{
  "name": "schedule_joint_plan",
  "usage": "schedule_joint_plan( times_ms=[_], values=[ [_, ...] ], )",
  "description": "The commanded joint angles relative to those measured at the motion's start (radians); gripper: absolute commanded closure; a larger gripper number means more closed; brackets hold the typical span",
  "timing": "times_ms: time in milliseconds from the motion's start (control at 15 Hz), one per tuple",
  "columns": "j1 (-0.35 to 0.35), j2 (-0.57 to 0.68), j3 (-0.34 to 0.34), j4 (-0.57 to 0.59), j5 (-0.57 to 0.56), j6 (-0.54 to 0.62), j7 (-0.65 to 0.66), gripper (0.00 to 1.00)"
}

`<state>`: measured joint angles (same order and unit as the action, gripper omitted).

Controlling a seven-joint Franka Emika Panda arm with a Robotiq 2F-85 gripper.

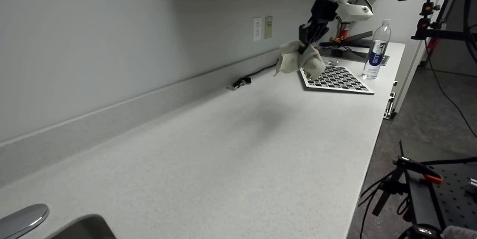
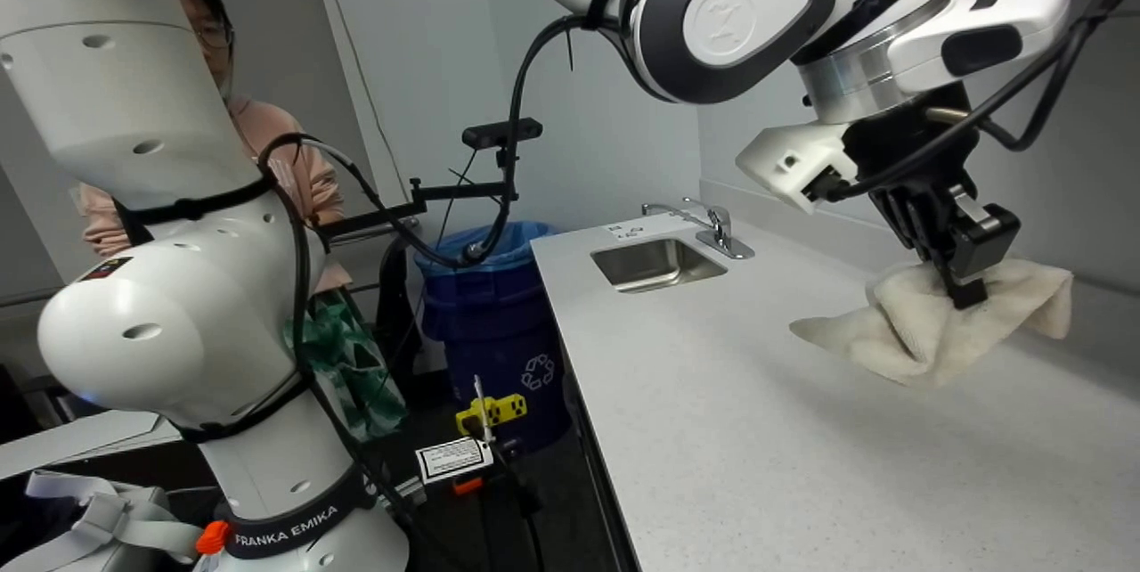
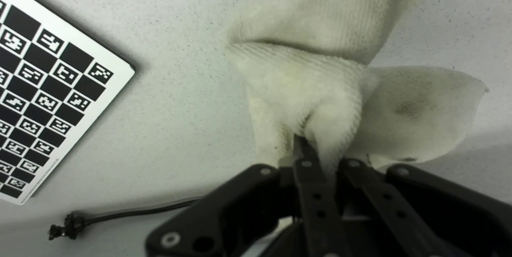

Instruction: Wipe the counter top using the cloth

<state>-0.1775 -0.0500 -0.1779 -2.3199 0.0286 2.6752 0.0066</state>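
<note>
A cream-white cloth (image 1: 288, 60) hangs bunched from my gripper (image 1: 305, 47) above the far part of the pale speckled counter top (image 1: 223, 164). In an exterior view the cloth (image 2: 917, 336) spreads out on both sides of the gripper (image 2: 962, 287), with a gap and a soft shadow between it and the counter (image 2: 712, 420). In the wrist view the cloth (image 3: 300, 85) has dark smudges on one flap, and the gripper (image 3: 320, 153) is shut on a fold of it. The cloth partly hides the fingertips.
A black-and-white checkered board (image 1: 337, 79) lies on the counter with a water bottle (image 1: 377, 51) beside it. A black cable end (image 1: 242, 82) lies by the wall. A sink (image 2: 659, 265) and a faucet (image 2: 720, 232) are at the opposite end.
</note>
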Motion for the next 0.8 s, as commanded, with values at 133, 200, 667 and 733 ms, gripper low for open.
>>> schedule_joint_plan(
  times_ms=[133, 200, 667, 733],
  values=[
    [-0.040, 0.065, -0.035, 0.010, -0.032, 0.019, 0.106, 0.98],
    [-0.049, 0.081, -0.046, 0.009, -0.042, 0.024, 0.129, 0.98],
    [-0.083, 0.163, -0.119, -0.002, -0.050, 0.016, 0.254, 0.98],
    [-0.085, 0.169, -0.127, -0.011, -0.047, 0.014, 0.270, 0.98]
  ],
)
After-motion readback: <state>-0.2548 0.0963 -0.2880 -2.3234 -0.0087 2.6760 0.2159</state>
